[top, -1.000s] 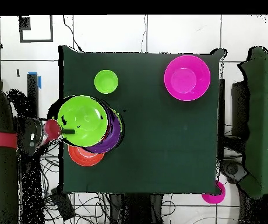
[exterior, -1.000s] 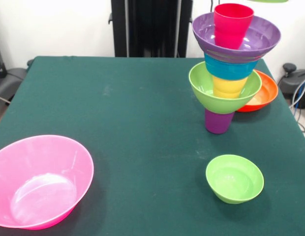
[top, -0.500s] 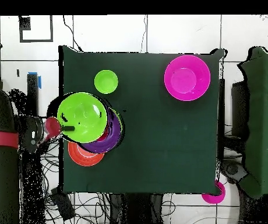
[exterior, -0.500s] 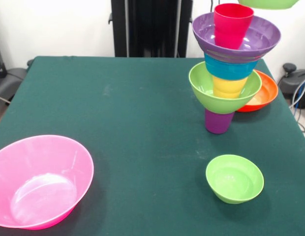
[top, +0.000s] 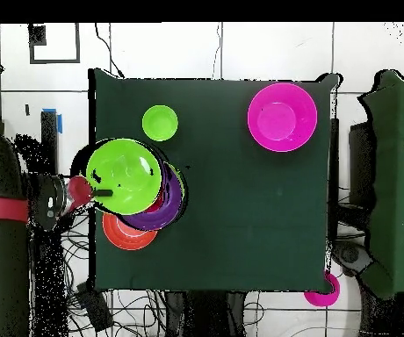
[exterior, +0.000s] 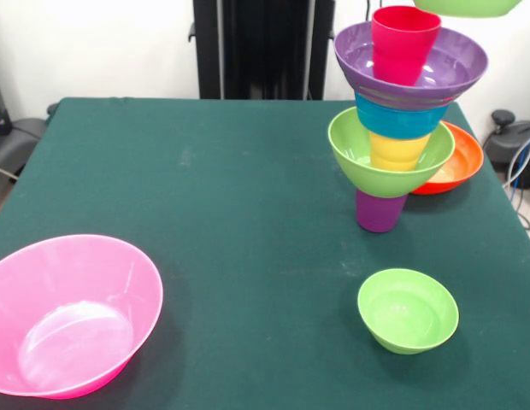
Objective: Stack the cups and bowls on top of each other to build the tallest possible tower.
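1. The bench [exterior: 205,188] is a wide square top under flat dark green cloth, matte and slightly scuffed.
2. The pink bowl [exterior: 68,316] is the largest piece: translucent glossy plastic, sitting upright at the near left corner in the front view, well apart from everything else.
3. The tower [exterior: 400,120] stands upright toward the far right of the bench. From the bottom it goes: purple cup [exterior: 380,212], green bowl [exterior: 389,154], yellow cup [exterior: 398,151], blue bowl [exterior: 400,118], wide purple bowl [exterior: 410,64], red cup [exterior: 403,43]. All are smooth, shiny plastic with tapered sides, so each piece seats only loosely in the one below.
4. The orange bowl [exterior: 453,162] rests on the cloth just behind the tower, partly hidden by it.
5. A lifted green bowl [top: 122,175] hangs in the air above the tower; in the front view only its underside shows at the top edge, above and to the right of the red cup. From overhead it covers most of the stack, sitting off-centre from the purple rim. The coming placement likely turns on bringing this bowl straight over the red cup's mouth.
6. A small green bowl [exterior: 408,309] sits alone on the cloth, near the tower's foot.
7. The tool [top: 103,190] shows as a dark bit at the lifted bowl's rim; its jaws are closed on it.
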You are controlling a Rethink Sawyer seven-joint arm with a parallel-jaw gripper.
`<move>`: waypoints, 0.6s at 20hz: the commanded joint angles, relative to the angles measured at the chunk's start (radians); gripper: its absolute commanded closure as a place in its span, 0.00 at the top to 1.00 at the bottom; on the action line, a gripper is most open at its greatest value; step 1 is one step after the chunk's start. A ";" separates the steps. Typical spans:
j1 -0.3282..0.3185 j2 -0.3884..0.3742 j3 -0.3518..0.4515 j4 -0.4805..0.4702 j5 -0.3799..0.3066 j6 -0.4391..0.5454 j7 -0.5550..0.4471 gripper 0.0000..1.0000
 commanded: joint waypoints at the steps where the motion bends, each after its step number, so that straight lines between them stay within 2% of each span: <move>1: -0.028 -0.028 0.042 0.143 -0.042 -0.080 0.018 0.00; 4: -0.032 -0.046 0.037 0.171 -0.054 -0.099 0.002 0.00; 12: -0.035 -0.024 0.058 0.157 -0.045 -0.095 0.027 0.00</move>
